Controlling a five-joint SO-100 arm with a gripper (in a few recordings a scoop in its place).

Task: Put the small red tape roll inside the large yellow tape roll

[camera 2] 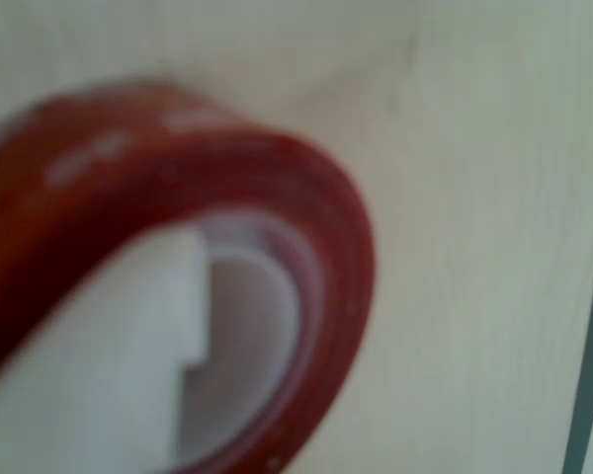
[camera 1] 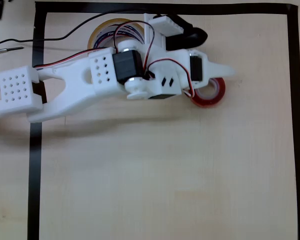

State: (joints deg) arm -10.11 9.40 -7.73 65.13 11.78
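The small red tape roll (camera 1: 213,93) lies on the wooden table, right of centre at the back, with its left part under my gripper (camera 1: 208,80). In the wrist view the red tape roll (camera 2: 306,247) looms very close and blurred, and one white finger (camera 2: 99,346) reaches into its hole against the white core. The other finger is hidden, so I cannot tell whether the jaws are closed on the rim. The large yellow tape roll (camera 1: 106,29) lies flat at the back left of the arm, partly covered by wires and the arm.
Black tape (camera 1: 36,150) marks a rectangular border on the table (camera 1: 165,175); its right strip (camera 2: 591,375) shows at the wrist view's edge. A black cable (camera 1: 15,41) runs across the border and a thin tool lies outside it at the upper left.
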